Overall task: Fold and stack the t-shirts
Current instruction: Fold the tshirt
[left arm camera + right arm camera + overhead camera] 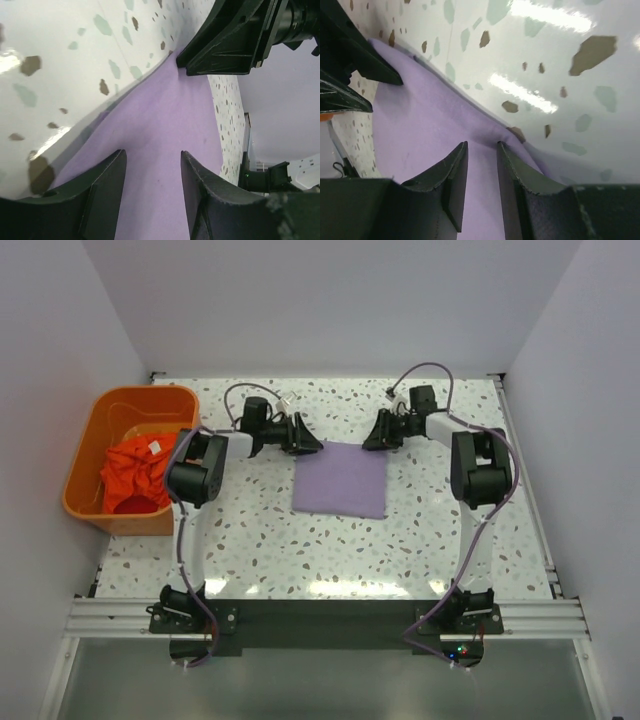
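The lavender-purple t-shirt (340, 480) lies folded into a flat rectangle in the middle of the table. My left gripper (308, 440) is at its far left corner, jaws open, with cloth (165, 125) showing between the fingers (152, 153). My right gripper (375, 437) is at the far right corner, jaws a little apart, low over the cloth edge (482, 144); the cloth (420, 125) puckers slightly at one fingertip. The orange-red t-shirt (135, 472), with its white label, lies crumpled in the basket at the left.
The rigid orange plastic basket (105, 415) stands at the table's left edge beside the left arm. The two grippers face each other across the shirt's far edge; the right one shows in the left wrist view (235, 40). White walls enclose the speckled table (300, 550).
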You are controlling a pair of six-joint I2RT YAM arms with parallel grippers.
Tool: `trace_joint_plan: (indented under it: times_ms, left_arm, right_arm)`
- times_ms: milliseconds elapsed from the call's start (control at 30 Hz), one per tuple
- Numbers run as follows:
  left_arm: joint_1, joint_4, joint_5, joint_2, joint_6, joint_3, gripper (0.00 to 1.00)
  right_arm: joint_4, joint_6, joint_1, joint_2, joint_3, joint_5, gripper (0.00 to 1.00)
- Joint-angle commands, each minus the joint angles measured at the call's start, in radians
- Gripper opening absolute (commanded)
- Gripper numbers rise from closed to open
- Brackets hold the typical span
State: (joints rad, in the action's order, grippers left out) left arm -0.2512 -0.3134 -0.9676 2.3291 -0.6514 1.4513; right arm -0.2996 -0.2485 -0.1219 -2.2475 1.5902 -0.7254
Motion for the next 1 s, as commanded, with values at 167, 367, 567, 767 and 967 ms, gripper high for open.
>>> trace_joint_plan:
  times_ms: [167,367,567,767,967]
  left_arm:
    - [0.052,0.020,0.072,-0.075,0.088,0.004,0.58]
    - [0.049,0.195,0.193,-0.286,0.318,0.046,0.66]
    - [0.059,0.312,0.487,-0.531,0.459,-0.020,0.75]
    - [0.073,0.450,0.641,-0.735,0.524,-0.084,0.92]
    - [0.086,0.565,0.658,-0.849,0.538,-0.117,1.00]
  right_arm:
    - [0.008,0.060,0.036,0.008,0.116,0.161,0.39]
    - [0.007,0.098,0.019,0.201,0.074,0.211,0.52]
    - [-0.096,0.204,-0.132,0.443,-0.025,0.441,0.66]
    - [-0.121,0.184,-0.381,0.575,-0.168,0.722,0.99]
    - [-0.133,0.164,-0.538,0.514,-0.210,0.813,0.99]
